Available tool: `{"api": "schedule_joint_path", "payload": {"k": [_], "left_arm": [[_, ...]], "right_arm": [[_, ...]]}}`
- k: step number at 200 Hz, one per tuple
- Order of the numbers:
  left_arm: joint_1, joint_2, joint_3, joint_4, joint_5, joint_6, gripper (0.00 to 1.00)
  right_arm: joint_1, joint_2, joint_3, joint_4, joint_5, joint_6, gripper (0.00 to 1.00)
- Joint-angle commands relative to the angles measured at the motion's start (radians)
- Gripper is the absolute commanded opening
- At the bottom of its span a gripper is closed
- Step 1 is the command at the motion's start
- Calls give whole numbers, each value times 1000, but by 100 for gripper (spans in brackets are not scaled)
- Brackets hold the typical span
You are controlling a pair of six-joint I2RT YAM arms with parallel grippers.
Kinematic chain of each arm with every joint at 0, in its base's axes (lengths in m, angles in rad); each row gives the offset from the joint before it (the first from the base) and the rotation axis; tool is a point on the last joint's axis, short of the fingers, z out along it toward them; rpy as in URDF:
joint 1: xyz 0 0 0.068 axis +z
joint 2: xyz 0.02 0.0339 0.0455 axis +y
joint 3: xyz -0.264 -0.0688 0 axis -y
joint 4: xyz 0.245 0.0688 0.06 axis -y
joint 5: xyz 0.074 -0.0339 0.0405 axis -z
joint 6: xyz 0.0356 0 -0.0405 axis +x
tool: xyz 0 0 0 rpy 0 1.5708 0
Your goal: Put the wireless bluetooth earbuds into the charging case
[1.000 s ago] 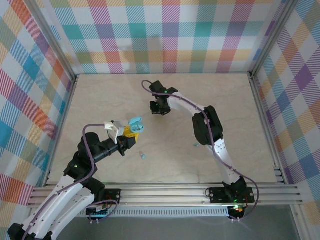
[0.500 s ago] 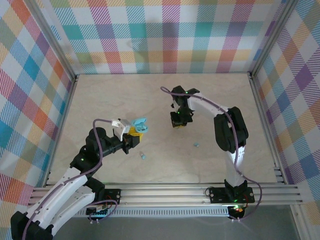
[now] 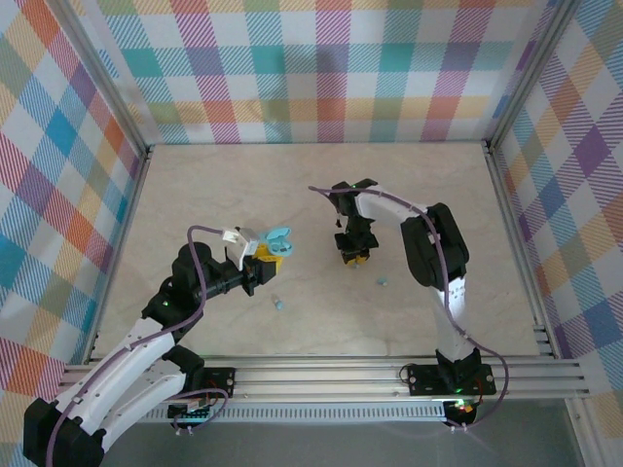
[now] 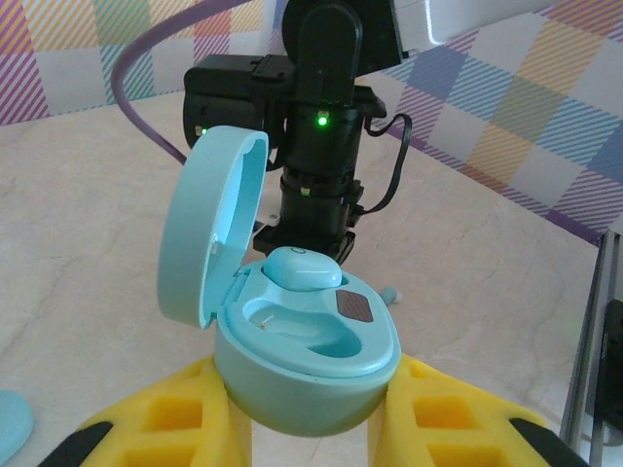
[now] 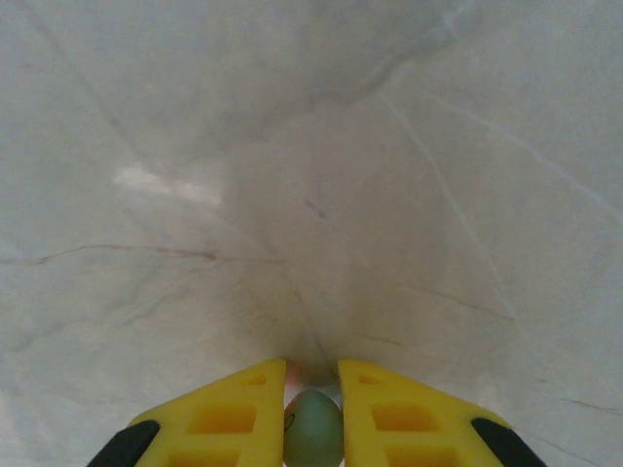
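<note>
Since a second ago the right gripper (image 3: 354, 255) has swung nearer the arm bases, its yellow jaws pinched narrow on a small pale blue-green earbud (image 5: 313, 433) above the cream marbled table (image 3: 467, 214). The left gripper (image 4: 307, 413) clamps the pale teal clamshell charging case (image 4: 321, 355), lid raised, beside a seated earbud (image 4: 302, 268) — judged the carrying step. Next, the held bud needs careful alignment over the empty socket (image 4: 287, 326).

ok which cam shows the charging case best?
Left wrist: the case is close up, held in the left pincer, lid open, one earbud in it, the near slot empty. Top external has it as a small teal shape at that pincer, no interior detail.
</note>
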Motion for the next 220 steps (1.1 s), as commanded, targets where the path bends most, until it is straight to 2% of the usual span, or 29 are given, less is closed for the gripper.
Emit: {"api": "schedule_joint_path", "payload": {"k": [1,12,36,59,91,140,172,220], "left_arm": [[-8,-7,32,43,16,-3,4],[-8,-7,32,41,15,-1,4],[-8,-9,32,41,12,0,4],[-8,-3,31,45,12,0,4],[-8,26,31,74,27,-4,4],[-15,129,21,206,85,-44,4],[-31,176,22,272,87,-66,4],[-72,234,48,283,90,-63,4]], "right_arm": [[0,25,39,-27,28,-20,22],[0,24,44,-20,32,-17,26],[0,-7,44,2,40,-9,42],[0,-62,36,16,57,-2,46],[0,-188,-28,68,90,15,46],[15,-368,-232,184,120,83,41],[38,-385,-304,228,116,108,38],[87,-305,-271,231,148,109,33]]}}
